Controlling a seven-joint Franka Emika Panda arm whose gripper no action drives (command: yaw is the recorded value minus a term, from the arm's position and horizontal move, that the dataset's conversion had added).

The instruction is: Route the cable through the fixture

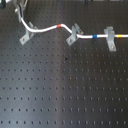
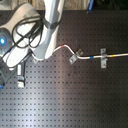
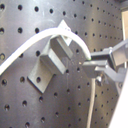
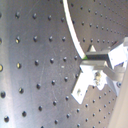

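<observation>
In the first exterior view the white cable (image 1: 47,29) runs from that view's right edge, past yellow, blue and red bands, to the small grey fixture (image 1: 27,34) at the left, then rises toward the top edge. In the first wrist view the cable (image 3: 47,34) arcs across the top of the fixture (image 3: 51,61); whether it sits between the prongs I cannot tell. Just past the fixture my gripper (image 3: 90,64) is shut on the cable. The second wrist view shows the same grip (image 4: 86,59) on the cable (image 4: 74,35). In the second exterior view my arm hides the fixture.
The cable passes through a taller grey clip (image 1: 75,34) and a T-shaped bracket (image 1: 110,38) to the right of the fixture. Both also show in the second exterior view, clip (image 2: 74,56) and bracket (image 2: 103,58). Everything stands on the black perforated board (image 1: 65,90).
</observation>
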